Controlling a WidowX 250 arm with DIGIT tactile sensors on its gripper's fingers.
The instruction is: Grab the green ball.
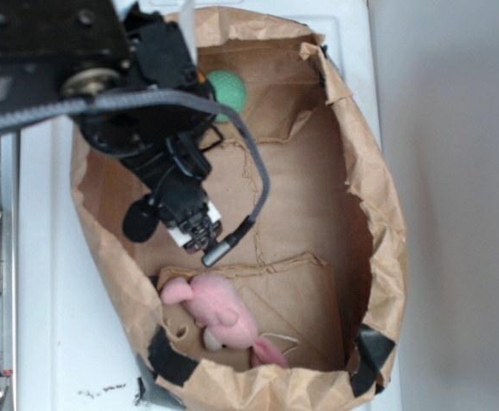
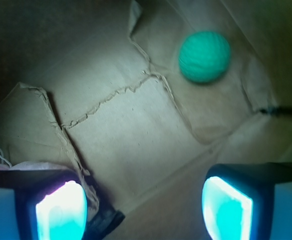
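The green ball (image 1: 227, 91) lies on the paper floor at the far end of the brown paper bag (image 1: 377, 197), partly behind the arm. In the wrist view the green ball (image 2: 205, 56) sits at the upper right, well ahead of the fingers. My gripper (image 2: 143, 212) hangs inside the bag over bare paper, jaws wide apart with nothing between them. In the exterior view the gripper (image 1: 196, 229) is mid-bag, between the ball and the pink plush.
A pink plush toy (image 1: 219, 310) lies at the near end of the bag. The bag's tall crumpled walls ring the whole area. A black cable (image 1: 258, 171) loops from the arm. Black tape patches (image 1: 174, 360) sit on the bag rim.
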